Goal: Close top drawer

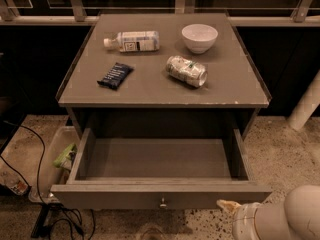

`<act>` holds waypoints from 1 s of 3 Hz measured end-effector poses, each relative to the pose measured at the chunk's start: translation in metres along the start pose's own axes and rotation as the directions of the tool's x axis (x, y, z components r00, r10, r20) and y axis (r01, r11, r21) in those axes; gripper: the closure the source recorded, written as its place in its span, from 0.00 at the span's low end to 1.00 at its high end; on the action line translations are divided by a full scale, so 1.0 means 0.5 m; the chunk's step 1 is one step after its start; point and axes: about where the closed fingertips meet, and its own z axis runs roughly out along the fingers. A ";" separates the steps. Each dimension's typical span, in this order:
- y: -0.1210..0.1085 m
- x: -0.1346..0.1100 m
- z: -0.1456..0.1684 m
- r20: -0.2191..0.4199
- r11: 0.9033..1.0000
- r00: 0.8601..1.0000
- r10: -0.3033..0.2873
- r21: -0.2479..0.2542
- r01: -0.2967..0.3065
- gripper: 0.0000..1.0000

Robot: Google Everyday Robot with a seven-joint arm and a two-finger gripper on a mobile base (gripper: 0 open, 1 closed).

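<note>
The top drawer (160, 159) of the grey cabinet stands pulled partly out, its plain grey floor bare. Its flat front panel (125, 198) faces me with a small round metal knob (163, 202) at its centre. My gripper (226, 206) shows only as a pale tip at the lower right, just below the right end of the drawer front, on the white arm (280, 219). Its fingers are hidden.
On the cabinet top (235, 79) lie a plastic bottle (132, 40), a white bowl (199, 37), a crushed can (186, 71) and a dark snack packet (115, 75). A clear bin (56, 159) and black cables (35, 154) sit on the floor at the left. A white post (306, 106) stands at the right.
</note>
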 end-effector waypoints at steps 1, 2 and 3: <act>-0.072 -0.041 0.033 0.054 1.000 0.998 -0.013 0.010 0.012 0.42; -0.164 -0.088 0.068 0.098 0.999 0.995 -0.032 0.023 0.030 0.64; -0.162 -0.088 0.066 0.098 0.999 0.995 -0.032 0.023 0.030 0.88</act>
